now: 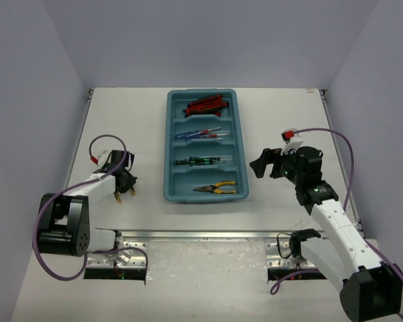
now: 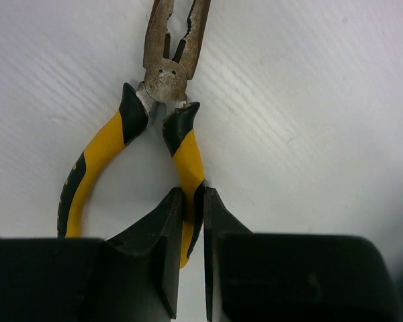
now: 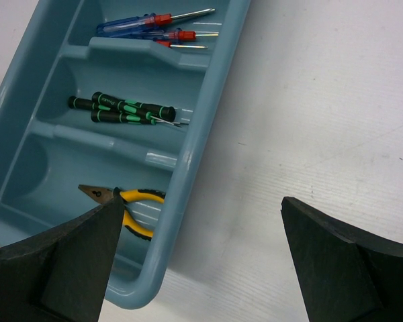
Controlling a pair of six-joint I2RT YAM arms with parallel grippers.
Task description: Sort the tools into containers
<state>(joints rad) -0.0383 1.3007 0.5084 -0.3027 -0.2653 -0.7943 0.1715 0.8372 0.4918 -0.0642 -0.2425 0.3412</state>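
**L arm.** The left gripper (image 2: 193,201) is closed on the pliers (image 2: 181,144), which lie flat on the table (image 1: 282,107). In the left wrist view the nose is pointed to 12 o'clock and the handles are run back toward 6. Only the 3 o'clock-side handle is clamped, low on its yellow grip. The other handle is bowed out to 8 o'clock and is left free, outside the fingers. The pliers' steel nose is parted slightly.

**R arm.** The right gripper (image 3: 201,204) is held wide open with nothing between the fingers. In the top view it is seen at 3 o'clock of the tray (image 1: 169,147), near it but not touching.

**Tray contents, far to near (top view).**
- Comp. 1: red-black utility knives (image 1: 205,106).
- Comp. 2: blue and red screwdrivers (image 1: 201,133).
- Comp. 3: black-green screwdrivers (image 3: 121,109).
- Comp. 4: second pliers (image 1: 216,188).

**View diffs.**
- The top view alone shows both arms and comp. 1. The gripped pliers are placed at 8 o'clock of the tray, well apart, and are mostly hidden under the L arm.
- The left wrist view alone shows which handle is clamped.
- The right wrist view shows comps. 2–4 close up, with the second pliers partly hidden behind its own finger.
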